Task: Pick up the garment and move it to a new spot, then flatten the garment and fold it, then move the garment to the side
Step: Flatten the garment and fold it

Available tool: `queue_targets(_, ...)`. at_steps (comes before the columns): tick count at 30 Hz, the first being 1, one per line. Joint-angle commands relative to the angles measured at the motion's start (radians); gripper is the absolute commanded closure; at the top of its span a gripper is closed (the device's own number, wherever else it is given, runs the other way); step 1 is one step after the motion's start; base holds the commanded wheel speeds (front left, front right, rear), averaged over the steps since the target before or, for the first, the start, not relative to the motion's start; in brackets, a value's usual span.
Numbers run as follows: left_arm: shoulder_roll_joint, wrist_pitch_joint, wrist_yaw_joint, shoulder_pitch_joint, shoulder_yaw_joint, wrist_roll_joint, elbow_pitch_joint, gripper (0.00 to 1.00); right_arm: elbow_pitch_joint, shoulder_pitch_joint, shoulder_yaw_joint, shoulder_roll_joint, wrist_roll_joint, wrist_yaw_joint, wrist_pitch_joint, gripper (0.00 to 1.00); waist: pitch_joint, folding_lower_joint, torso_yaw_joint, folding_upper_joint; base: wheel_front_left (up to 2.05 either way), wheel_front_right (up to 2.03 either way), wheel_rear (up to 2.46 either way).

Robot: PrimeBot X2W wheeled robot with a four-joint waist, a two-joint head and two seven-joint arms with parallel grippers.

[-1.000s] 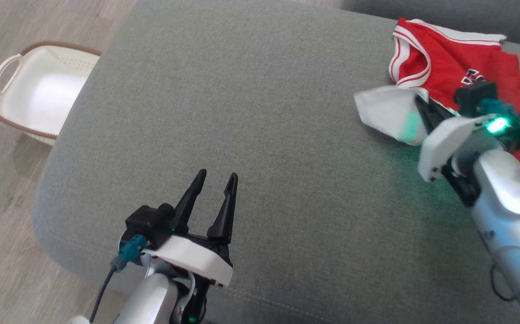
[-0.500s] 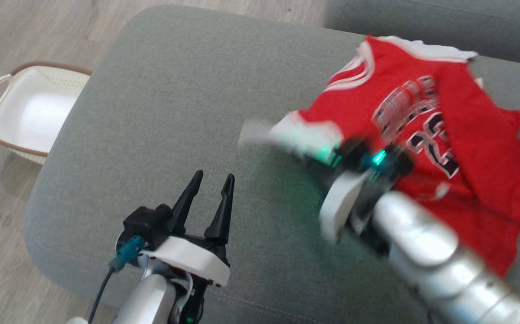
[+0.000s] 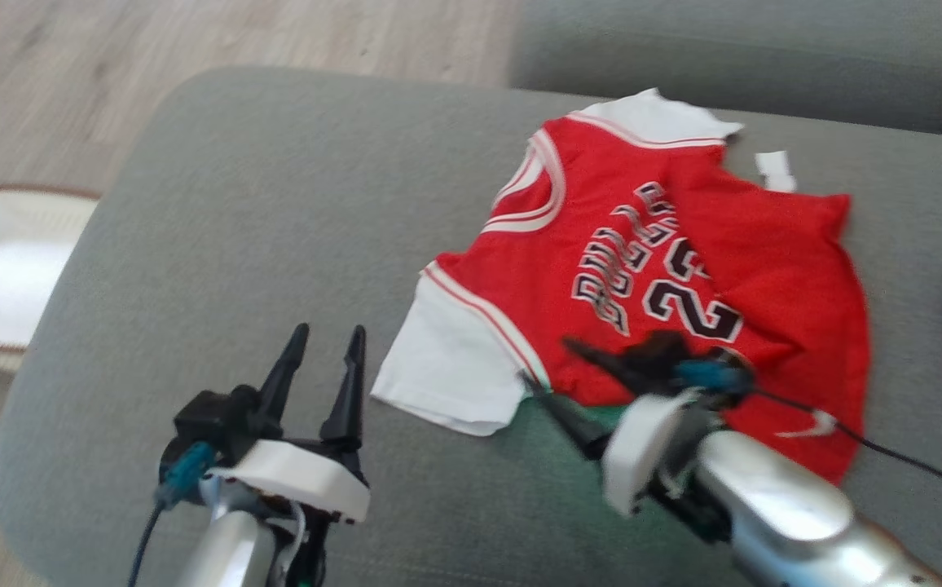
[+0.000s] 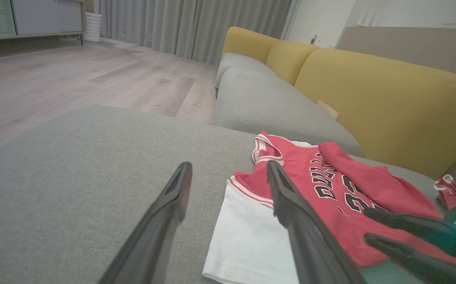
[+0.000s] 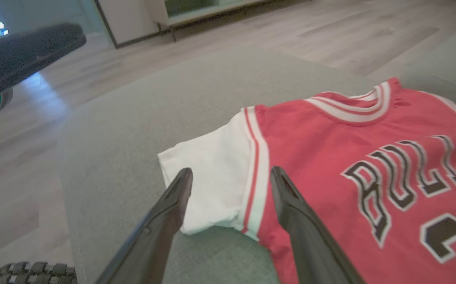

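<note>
On the grey cushion (image 3: 275, 204) the jersey (image 3: 642, 269) lies spread, print up. Soft, light and limp, it is best pinched at a sleeve hem or shoulder. Both claws gape empty: the left claw (image 3: 323, 359) near the white sleeve, the right claw (image 3: 546, 367) at the jersey's edge, having released the sleeve it dragged a moment ago.

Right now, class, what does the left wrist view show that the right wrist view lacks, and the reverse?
Left wrist view's extras: yellow back cushions, grey curtains and a smaller red garment at the far right. Right wrist view's extra: a dark ribbed strip at the bottom left. Shared: the red jersey with its white sleeve, the grey seat cushion and the wooden floor.
</note>
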Motion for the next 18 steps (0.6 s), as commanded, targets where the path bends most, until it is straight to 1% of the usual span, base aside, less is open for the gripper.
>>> queue_targets(1,0.004,-0.006,-0.004,-0.013,0.042,0.009,-0.030,0.00,-0.012,0.031,-0.029,-0.002,-0.001,-0.001,-0.021,0.00,-0.030,0.0000,-0.040,0.0000,0.00,0.00,0.00)
queue_targets(4,0.004,-0.006,-0.008,0.008,0.076,0.023,-0.030,0.00,0.021,0.095,-0.195,0.003,-0.033,-0.001,-0.079,0.00,-0.057,0.0000,-0.085,0.0000,0.00,0.00,0.00)
queue_targets(7,0.004,-0.006,-0.010,0.029,0.107,0.031,-0.036,0.00,0.038,0.173,-0.381,0.027,-0.086,-0.001,-0.133,0.00,-0.078,0.0000,-0.126,0.0000,0.00,0.00,0.00)
queue_targets(8,0.004,-0.006,-0.010,0.034,0.116,0.030,-0.040,0.00,0.033,0.195,-0.439,0.034,-0.117,-0.001,-0.147,0.00,-0.080,0.0000,-0.139,0.0000,0.00,0.00,0.00)
queue_targets(10,0.004,-0.006,-0.012,0.041,0.138,0.003,-0.053,0.00,0.004,0.228,-0.546,0.044,-0.223,-0.001,-0.169,0.00,-0.081,0.0000,-0.163,0.0000,0.00,0.00,0.00)
queue_targets(12,0.004,-0.006,-0.010,0.044,0.158,-0.016,-0.057,0.00,-0.043,0.273,-0.644,0.082,-0.313,-0.001,-0.177,0.00,-0.083,0.0000,-0.181,0.0000,0.00,0.00,0.00)
queue_targets(15,0.004,-0.006,-0.009,0.048,0.172,-0.012,-0.059,0.00,-0.125,0.347,-0.753,0.149,-0.397,-0.001,-0.180,0.00,-0.084,0.0000,-0.201,0.0000,0.00,0.00,0.00)
queue_targets(18,0.004,-0.006,-0.010,0.057,0.182,-0.011,-0.058,0.00,-0.211,0.407,-0.808,0.185,-0.470,-0.001,-0.181,0.00,-0.081,0.0000,-0.219,0.0000,0.00,0.00,0.00)
